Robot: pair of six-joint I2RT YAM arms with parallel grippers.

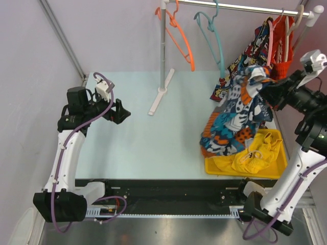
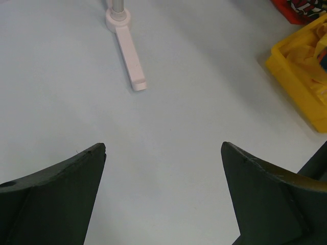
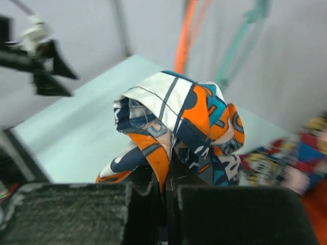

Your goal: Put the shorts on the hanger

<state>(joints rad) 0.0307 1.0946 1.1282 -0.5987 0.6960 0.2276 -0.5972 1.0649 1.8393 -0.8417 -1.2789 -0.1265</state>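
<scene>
The shorts (image 1: 237, 115), in a navy, teal, orange and white print, hang bunched from my right gripper (image 1: 264, 93), which is shut on a fold of them. Their lower end hangs in the air near the yellow tray (image 1: 273, 171). From the right wrist, the fabric (image 3: 179, 120) bulges above the closed right gripper (image 3: 166, 178). The teal hanger (image 1: 213, 35) hangs by its hook on the rail, up and left of the shorts, and shows blurred in the right wrist view (image 3: 245, 35). My left gripper (image 1: 120, 111) is open over the bare table at the left (image 2: 163, 153), holding nothing.
An orange hanger (image 1: 180, 37) hangs left of the teal one. The rack's pole (image 1: 163, 46) and white foot (image 1: 159, 97) stand mid-table, the foot (image 2: 130, 58) ahead of my left gripper. A yellow garment (image 1: 255, 153) lies in the tray. Comic-print shorts (image 1: 265, 43) hang at the rail's right end.
</scene>
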